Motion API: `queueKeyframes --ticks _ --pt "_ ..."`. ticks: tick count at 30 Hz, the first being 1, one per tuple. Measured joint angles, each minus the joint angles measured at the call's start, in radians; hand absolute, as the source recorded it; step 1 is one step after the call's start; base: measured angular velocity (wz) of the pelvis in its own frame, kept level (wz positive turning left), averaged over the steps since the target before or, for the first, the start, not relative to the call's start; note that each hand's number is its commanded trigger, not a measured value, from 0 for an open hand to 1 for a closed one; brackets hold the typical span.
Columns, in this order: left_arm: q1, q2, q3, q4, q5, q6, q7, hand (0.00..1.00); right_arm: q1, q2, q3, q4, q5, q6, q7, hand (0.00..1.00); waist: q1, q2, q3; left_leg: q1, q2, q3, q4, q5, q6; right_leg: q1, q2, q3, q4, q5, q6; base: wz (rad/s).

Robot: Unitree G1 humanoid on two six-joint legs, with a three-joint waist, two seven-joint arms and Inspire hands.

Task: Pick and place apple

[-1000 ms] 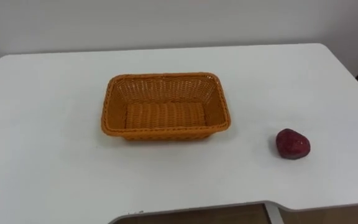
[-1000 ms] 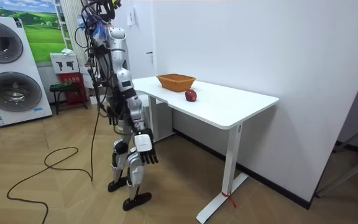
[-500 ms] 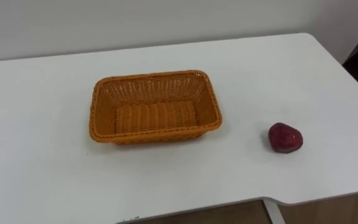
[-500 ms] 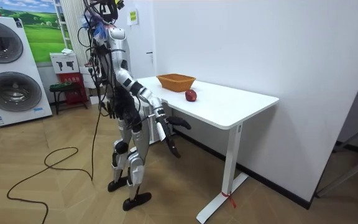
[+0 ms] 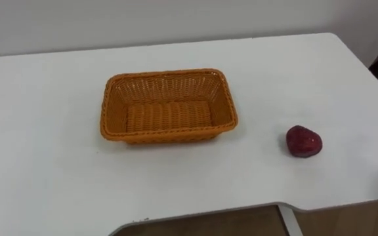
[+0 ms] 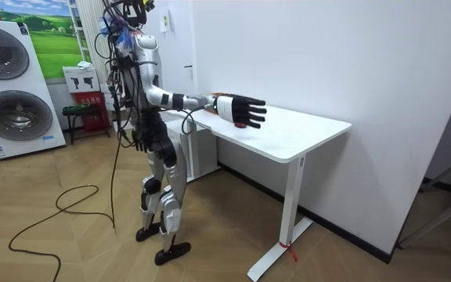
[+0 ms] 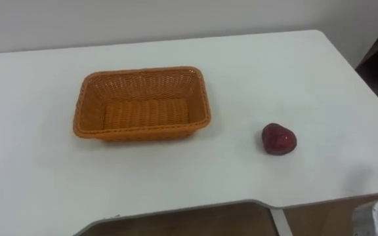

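Apple (image 5: 304,141): on worktop (image 5: 44,177), right of basket (image 5: 168,106), apart.
Right hand (image 6: 241,110): stretched out toward worktop, fingers spread apart, holding nothing.

No text or label can be read.

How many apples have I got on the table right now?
1. The apple lies on the white table, to the right of the wicker basket and apart from it; the basket is empty.

A home-like laundry room: 2 stacked washing machines (image 6: 12,110), a wood floor (image 6: 69,252), a white desk (image 6: 297,135) by the wall (image 6: 327,55).
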Motion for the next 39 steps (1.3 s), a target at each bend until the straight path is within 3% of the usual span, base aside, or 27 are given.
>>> queueKeyframes --ticks 5,9,13,25,34,39 --pt "-0.018 0.000 -0.025 -0.001 0.002 -0.026 -0.019 0.00 0.011 0.001 0.113 -0.028 -0.108 0.000 0.105 0.00 0.022 0.001 -0.0032 0.003 0.002 0.000 -0.002 0.000 0.000 0.002 0.001 -0.002 -0.003 0.000 0.000 0.00" --pt "-0.015 0.000 -0.044 0.001 0.001 -0.024 -0.023 0.00 0.020 -0.001 0.182 -0.028 -0.128 0.002 0.190 0.00 0.039 0.000 0.0058 0.015 0.002 -0.002 -0.005 0.000 0.000 0.016 0.002 -0.002 -0.008 0.000 0.000 0.00" --pt "-0.014 0.001 -0.066 0.001 0.002 -0.022 -0.030 0.00 0.031 -0.006 0.253 -0.027 -0.141 0.006 0.297 0.00 0.039 -0.001 0.0054 0.014 0.002 -0.005 -0.008 0.000 0.000 0.019 0.002 -0.003 -0.013 0.001 -0.001 0.00" --pt "-0.013 0.002 -0.065 0.000 0.003 -0.021 -0.067 0.00 0.041 -0.016 0.289 -0.020 -0.261 0.015 0.496 0.00 0.041 0.010 0.0018 0.015 0.002 -0.008 -0.008 0.000 0.000 0.031 0.002 -0.007 -0.020 0.004 -0.001 0.00" --pt "-0.015 0.002 -0.065 0.006 0.003 -0.021 -0.069 0.00 0.063 -0.016 0.304 0.014 -0.272 0.022 0.560 0.00 0.060 0.003 -0.0015 0.023 0.002 -0.011 -0.006 0.000 0.000 0.039 0.002 -0.007 -0.021 0.004 -0.001 0.00" --pt "-0.017 0.002 -0.066 0.017 0.003 -0.017 -0.068 0.00 0.075 -0.015 0.333 0.087 -0.278 0.051 0.572 0.00 0.062 0.004 -0.0007 0.015 0.002 -0.018 0.000 0.000 0.000 0.036 -0.001 -0.017 -0.019 0.005 -0.001 0.05"
